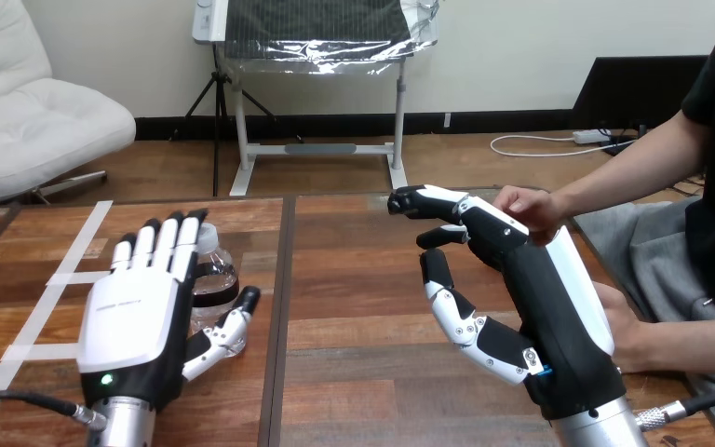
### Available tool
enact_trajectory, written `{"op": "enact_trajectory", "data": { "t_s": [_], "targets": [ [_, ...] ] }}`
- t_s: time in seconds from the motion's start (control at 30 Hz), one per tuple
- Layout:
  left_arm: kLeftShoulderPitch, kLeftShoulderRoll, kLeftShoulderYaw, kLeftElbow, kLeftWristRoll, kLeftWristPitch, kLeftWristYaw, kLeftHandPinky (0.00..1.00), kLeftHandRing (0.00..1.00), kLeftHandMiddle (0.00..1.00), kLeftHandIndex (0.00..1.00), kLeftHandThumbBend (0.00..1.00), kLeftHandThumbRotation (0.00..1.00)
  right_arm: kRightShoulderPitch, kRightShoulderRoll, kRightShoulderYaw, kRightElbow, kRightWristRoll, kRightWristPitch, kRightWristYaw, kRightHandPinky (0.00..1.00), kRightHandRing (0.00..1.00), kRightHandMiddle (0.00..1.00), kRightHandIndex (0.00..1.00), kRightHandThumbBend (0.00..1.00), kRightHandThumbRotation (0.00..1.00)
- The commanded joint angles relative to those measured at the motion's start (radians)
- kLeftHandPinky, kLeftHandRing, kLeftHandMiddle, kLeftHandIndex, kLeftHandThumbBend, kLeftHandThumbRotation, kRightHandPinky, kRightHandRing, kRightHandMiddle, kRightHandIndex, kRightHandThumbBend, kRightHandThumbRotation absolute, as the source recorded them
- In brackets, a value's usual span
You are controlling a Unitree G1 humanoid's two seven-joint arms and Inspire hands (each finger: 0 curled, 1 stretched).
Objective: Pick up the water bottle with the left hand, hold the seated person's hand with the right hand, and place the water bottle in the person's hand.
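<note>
Head view: left hand [135,312] partly hides water bottle [219,279].

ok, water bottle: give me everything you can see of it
The water bottle looks like clear plastic with a dark band round its middle. It stands upright on the wooden table, left of the centre seam. The left hand, fingers straight, is in front of it and hides its left side, with the thumb near its base. I cannot tell whether the hand touches it.
</note>
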Motion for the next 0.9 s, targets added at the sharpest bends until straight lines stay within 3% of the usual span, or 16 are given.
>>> {"op": "enact_trajectory", "data": {
  "t_s": [0.0,0.67,0.87],
  "targets": [
    [-0.098,-0.01,0.016,0.028,0.02,-0.006,0.056,1.0,1.0,1.0,1.0,0.5,1.0,-0.067,0.0,-0.016,0.006,0.014,-0.008,-0.001,0.65,0.78,0.8,0.72,0.07,0.0],
    [-0.13,-0.013,0.02,0.026,0.014,0.018,0.05,1.0,1.0,1.0,1.0,0.51,1.0,-0.066,0.002,-0.013,0.005,0.005,-0.006,-0.002,0.67,0.81,0.82,0.73,0.08,0.0],
    [-0.134,-0.015,0.025,0.027,0.0,0.0,0.051,1.0,1.0,1.0,1.0,0.52,1.0,-0.065,0.002,-0.012,0.006,0.004,-0.007,-0.003,0.67,0.81,0.82,0.73,0.08,0.0]
  ]
}}
